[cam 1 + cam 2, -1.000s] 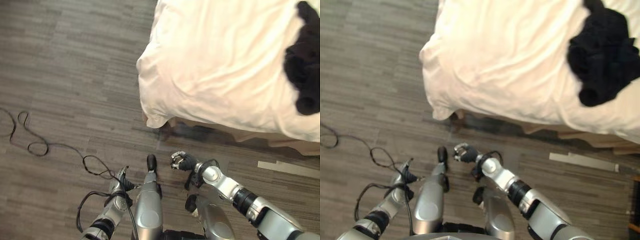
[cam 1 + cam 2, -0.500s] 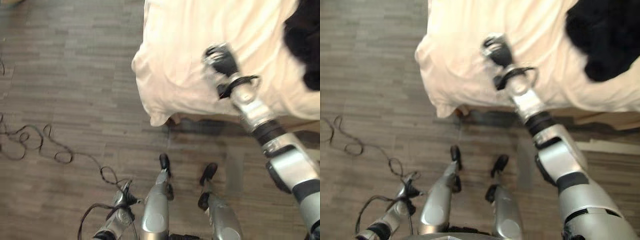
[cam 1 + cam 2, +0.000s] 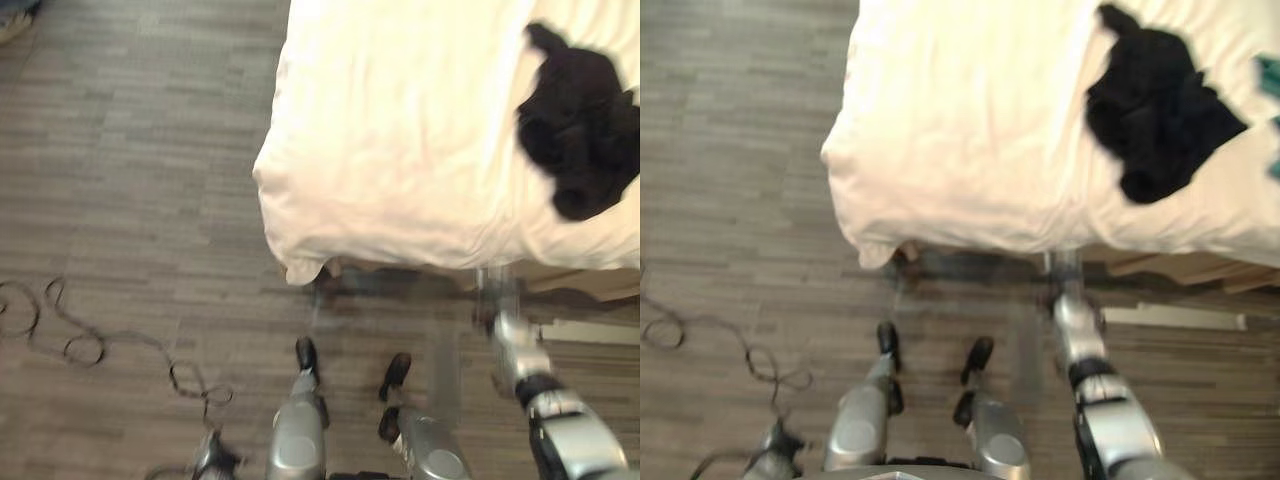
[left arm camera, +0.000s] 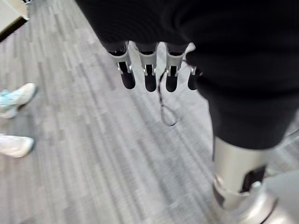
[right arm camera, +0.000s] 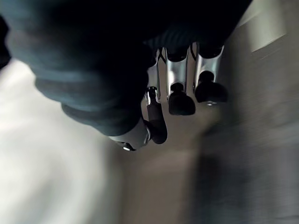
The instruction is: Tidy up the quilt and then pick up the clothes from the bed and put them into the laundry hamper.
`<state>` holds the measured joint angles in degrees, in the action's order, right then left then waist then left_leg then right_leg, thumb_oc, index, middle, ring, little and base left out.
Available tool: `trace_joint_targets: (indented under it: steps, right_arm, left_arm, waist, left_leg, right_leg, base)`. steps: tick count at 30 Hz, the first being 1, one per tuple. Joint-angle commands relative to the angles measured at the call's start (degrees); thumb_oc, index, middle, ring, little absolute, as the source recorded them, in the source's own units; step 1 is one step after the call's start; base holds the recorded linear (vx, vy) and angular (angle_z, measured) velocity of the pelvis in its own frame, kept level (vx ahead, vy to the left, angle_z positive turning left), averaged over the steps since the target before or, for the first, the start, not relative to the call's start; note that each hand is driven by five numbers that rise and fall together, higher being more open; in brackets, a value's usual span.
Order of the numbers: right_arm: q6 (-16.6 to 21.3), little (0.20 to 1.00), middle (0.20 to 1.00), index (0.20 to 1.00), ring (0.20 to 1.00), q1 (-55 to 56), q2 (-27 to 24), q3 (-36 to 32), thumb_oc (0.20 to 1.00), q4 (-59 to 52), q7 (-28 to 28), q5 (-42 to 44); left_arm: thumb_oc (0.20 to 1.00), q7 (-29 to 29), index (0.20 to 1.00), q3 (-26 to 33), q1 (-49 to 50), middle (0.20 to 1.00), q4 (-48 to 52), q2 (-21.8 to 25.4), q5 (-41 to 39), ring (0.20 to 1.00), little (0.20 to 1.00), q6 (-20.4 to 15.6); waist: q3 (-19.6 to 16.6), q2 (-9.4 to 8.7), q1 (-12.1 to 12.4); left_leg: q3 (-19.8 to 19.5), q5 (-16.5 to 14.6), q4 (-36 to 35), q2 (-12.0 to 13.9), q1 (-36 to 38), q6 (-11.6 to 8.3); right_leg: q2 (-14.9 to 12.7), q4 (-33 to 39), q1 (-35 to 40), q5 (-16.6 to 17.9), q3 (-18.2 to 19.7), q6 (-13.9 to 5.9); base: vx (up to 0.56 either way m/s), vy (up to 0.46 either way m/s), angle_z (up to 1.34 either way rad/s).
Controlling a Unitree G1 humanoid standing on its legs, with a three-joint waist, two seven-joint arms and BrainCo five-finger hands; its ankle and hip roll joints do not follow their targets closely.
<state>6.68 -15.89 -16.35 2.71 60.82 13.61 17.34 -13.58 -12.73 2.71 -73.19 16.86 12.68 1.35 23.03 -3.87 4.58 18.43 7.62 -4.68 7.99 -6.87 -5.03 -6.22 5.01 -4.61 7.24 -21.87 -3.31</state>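
Quilt [image 3: 400,150] step pending: white, upper frame, black clothes [image 3: 580,150] at upper right. Right hand [image 5: 180,91] empty, fingers loosely curled (blurred); left hand [image 4: 147,70] relaxed, released. Next: reach the quilt's edge.

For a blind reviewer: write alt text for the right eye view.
A cream quilt covers the bed corner, with a heap of black clothes lying on it toward the right. The robot's right arm reaches up toward the bed's near edge over grey wood-look floor.
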Motion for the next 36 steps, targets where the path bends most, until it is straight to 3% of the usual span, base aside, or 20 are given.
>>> trace_joint_targets:
  steps: [1,6,9,13,15,18,19,20,21,22,26,28,29,30,31,32,33,34,35,36]
  right_arm:
    - [-3.88,1.0,1.0,1.0,1.0,9.61,-1.22,0.7,1.0,5.92,-1.36,-6.3]
    - [-6.28,1.0,1.0,1.0,1.0,11.45,-0.08,6.23,1.0,8.36,-5.4,-13.88]
    - [-6.5,1.0,1.0,1.0,1.0,11.13,-0.52,6.14,1.0,8.6,-5.68,-14.6]
    - [-6.94,1.0,1.0,1.0,1.0,11.52,-0.33,5.07,1.0,8.7,-5.14,-14.47]
    - [-7.36,1.0,1.0,1.0,1.0,11.79,-0.32,3.69,1.0,9.81,-4.84,-13.01]
    - [-7.28,1.0,1.0,1.0,1.0,11.95,0.33,2.91,1.0,9.85,-4.41,-12.24]
    - [-7.32,1.0,1.0,1.0,1.0,11.94,0.81,2.62,1.0,9.62,-4.25,-11.99]
    - [-7.36,1.0,1.0,1.0,1.0,12.27,2.01,2.87,1.0,10.11,-3.98,-12.54]
    - [-7.36,1.0,1.0,1.0,1.0,12.26,2.02,2.87,1.0,10.11,-3.98,-12.54]
    - [-7.26,1.0,1.0,1.0,1.0,12.82,3.32,3.4,1.0,10.44,-4.02,-13.27]
    - [-6.89,1.0,1.0,1.0,1.0,13.55,3.98,4.2,1.0,11.47,-4.03,-13.43]
    - [-6.69,1.0,1.0,1.0,1.0,13.72,3.99,4.44,1.0,11.8,-4.18,-13.24]
    - [-6.43,1.0,1.0,1.0,1.0,14.06,3.9,4.62,1.0,11.81,-4.43,-13.35]
    - [-6.27,1.0,1.0,1.0,1.0,14.33,3.93,5.3,1.0,11.76,-4.34,-13.87]
    - [-6.06,1.0,1.0,1.0,1.0,14.37,3.49,6.55,1.0,11.59,-4.19,-14.39]
    - [-6.02,1.0,1.0,1.0,1.0,13.85,2.89,7.44,1.0,10.93,-4.1,-14.97]
    - [-6.05,1.0,1.0,1.0,1.0,13.42,2.33,8.04,1.0,10.5,-4.02,-15.5]
    - [-6.09,1.0,1.0,1.0,1.0,13.39,2.38,8.0,1.0,10.47,-4.02,-15.52]
    - [-6.29,1.0,1.0,1.0,1.0,12.72,2.1,9.59,1.0,9.89,-4.03,-16.89]
    - [-6.3,1.0,1.0,1.0,1.0,12.72,2.11,9.59,1.0,9.88,-4.03,-16.89]
  left_arm:
    - [1.0,3.07,1.0,-0.54,4.41,1.0,-5.04,-4.79,1.47,1.0,1.0,1.3]
    - [1.0,2.85,1.0,2.88,5.1,1.0,-6.11,-4.71,-1.87,1.0,1.0,0.94]
    - [1.0,2.12,1.0,2.12,3.3,1.0,-4.66,-4.36,-2.01,1.0,1.0,0.51]
    - [1.0,2.08,1.0,-0.86,-2.43,1.0,-2.78,-3.5,-2.28,1.0,1.0,-0.04]
    - [1.0,3.28,1.0,-4.09,-6.36,1.0,5.47,-3.49,-5.43,1.0,1.0,-1.88]
    - [1.0,3.41,1.0,-4.84,-7.44,1.0,12.35,-2.54,-7.7,1.0,1.0,-3.02]
    - [1.0,3.3,1.0,-4.63,-8.2,1.0,12.23,-2.39,-8.54,1.0,1.0,-2.79]
    - [1.0,2.78,1.0,-4.53,-9.28,1.0,10.03,-1.86,-7.28,1.0,1.0,-2.25]
    - [1.0,2.78,1.0,-4.53,-9.3,1.0,10.02,-1.86,-7.28,1.0,1.0,-2.27]
    - [1.0,3.36,1.0,-5.53,-9.77,1.0,6.55,-1.94,-3.9,1.0,1.0,-1.42]
    - [1.0,3.88,1.0,-5.19,-9.84,1.0,1.23,-2.97,-0.51,1.0,1.0,-0.79]
    - [1.0,3.71,1.0,-5.01,-9.66,1.0,0.17,-3.29,0.32,1.0,1.0,-0.94]
    - [1.0,3.69,1.0,-4.25,-9.61,1.0,-0.36,-3.34,0.55,1.0,1.0,-1.03]
    - [1.0,3.3,1.0,-3.79,-9.48,1.0,-0.86,-3.36,0.47,1.0,1.0,-0.96]
    - [1.0,2.4,1.0,-3.12,-9.34,1.0,-0.15,-3.33,-0.87,1.0,1.0,-1.12]
    - [1.0,1.68,1.0,-2.62,-9.13,1.0,0.39,-3.2,-2.3,1.0,1.0,-1.45]
    - [1.0,1.3,1.0,-2.17,-8.96,1.0,0.95,-3.24,-3.17,1.0,1.0,-1.83]
    - [1.0,1.29,1.0,-2.2,-8.99,1.0,0.97,-3.19,-3.2,1.0,1.0,-1.83]
    - [1.0,0.36,1.0,-0.6,-8.27,1.0,1.88,-3.52,-5.66,1.0,1.0,-2.61]
    - [1.0,0.36,1.0,-0.6,-8.26,1.0,1.88,-3.51,-5.67,1.0,1.0,-2.62]
  waist:
    - [-3.64,4.91,-2.86]
    - [-7.97,3.52,-2.66]
    - [-9.74,2.86,-3.17]
    - [-11.47,2.31,-5.95]
    - [-12.15,2.96,-8.0]
    - [-11.63,3.44,-8.33]
    - [-11.15,3.71,-8.2]
    - [-11.1,4.15,-7.51]
    - [-11.09,4.13,-7.53]
    - [-11.52,3.73,-7.79]
    - [-12.69,3.08,-9.11]
    - [-13.24,3.15,-9.75]
    - [-13.58,3.61,-10.04]
    - [-13.47,3.67,-9.55]
    - [-12.16,2.87,-7.59]
    - [-11.08,2.03,-5.72]
    - [-10.4,1.02,-4.08]
    - [-10.51,1.09,-4.2]
    - [-9.83,-0.41,-1.82]
    - [-9.86,-0.42,-1.7]
  left_leg:
    - [-2.73,-2.03,0.32,4.38,1.17,-4.15]
    - [-2.61,-4.17,0.33,3.48,5.19,-3.3]
    - [-1.86,-5.55,0.62,2.68,7.51,-2.75]
    - [-0.54,-7.1,0.63,1.6,9.83,-1.94]
    - [0.73,-7.57,0.02,0.88,10.67,-1.32]
    - [2.15,-7.85,-0.32,1.13,11.26,-1.15]
    - [3.48,-7.99,-0.32,1.45,11.69,-1.2]
    - [5.95,-9.49,-0.22,1.76,13.27,-1.31]
    - [5.93,-9.49,-0.22,1.75,13.27,-1.31]
    - [10.26,-10.21,0.24,1.36,15.12,-0.62]
    - [14.96,-13.05,2.77,0.97,17.85,0.02]
    - [16.03,-14.45,4.66,1.52,18.86,-0.39]
    - [17.26,-13.32,9.13,3.51,18.96,-1.88]
    - [16.81,-10.52,17.97,6.89,18.07,-3.94]
    - [11.29,-3.44,33.35,11.32,13.72,-5.86]
    - [4.3,-2.42,40.74,10.69,8.56,-5.48]
    - [-1.46,-4.91,42.67,6.78,4.45,-3.85]
    - [-1.7,-5.19,43.2,6.92,3.97,-3.79]
    - [-8.38,-8.68,42.49,0.48,-2.15,-1.56]
    - [-8.24,-8.71,42.46,0.5,-2.11,-1.54]
  right_leg:
    - [-3.99,-3.2,1.73,-8.33,-0.78,-6.48]
    - [-3.6,-1.18,4.78,-7.77,1.69,-6.81]
    - [-4.28,-1.5,6.28,-7.69,2.88,-7.27]
    - [-5.68,-3.63,7.03,-7.81,3.42,-8.15]
    - [-6.79,-6.79,5.51,-7.1,3.64,-8.99]
    - [-7.72,-10.0,3.41,-6.79,1.31,-9.31]
    - [-8.88,-12.28,2.18,-6.29,-2.03,-9.53]
    - [-11.27,-16.59,1.79,-6.82,-11.43,-9.58]
    - [-11.3,-16.63,1.78,-6.84,-11.44,-9.58]
    - [-12.11,-18.5,0.83,-6.5,-18.95,-7.75]
    - [-10.17,-15.89,-0.55,-7.4,-17.95,-6.24]
    - [-8.57,-14.66,-0.46,-7.86,-15.67,-5.23]
    - [-6.46,-12.87,0.33,-9.44,-14.42,-4.27]
    - [-3.51,-10.78,1.83,-10.96,-13.15,-2.48]
    - [0.96,-7.53,5.05,-13.57,-10.29,0.35]
    - [3.1,-5.43,6.56,-14.08,-8.07,1.88]
    - [3.36,-4.42,7.6,-13.97,-5.15,1.86]
    - [3.48,-4.33,7.49,-13.99,-5.27,1.89]
    - [2.62,-3.54,8.16,-13.32,-0.48,0.31]
    - [2.6,-3.58,8.11,-13.33,-0.35,0.3]
  base:
    - [0.09,-0.025,-0.15]
    - [0.09,0.023,-0.28]
    - [0.11,0.117,-0.15]
    - [0.05,0.134,-0.03]
    - [0.03,0.158,-0.19]
    - [-0.01,0.053,-0.37]
    - [0.05,0.055,-0.7]
    - [0.06,0.055,-0.83]
    - [0.14,0.022,-1.24]
    - [0.1,-0.033,-1.1]
    - [0.17,-0.097,-1.4]
    - [0.21,-0.138,-1.11]
    - [0.27,-0.249,-0.88]
    - [0.47,-0.466,-0.84]
    - [0.42,-0.491,-1.3]
    - [0.34,-0.337,-1.77]
    - [0.13,-0.109,-2.17]
    - [0.18,0.114,-2.5]
    - [0.12,0.112,-2.28]
    - [0.22,0.161,-2.02]
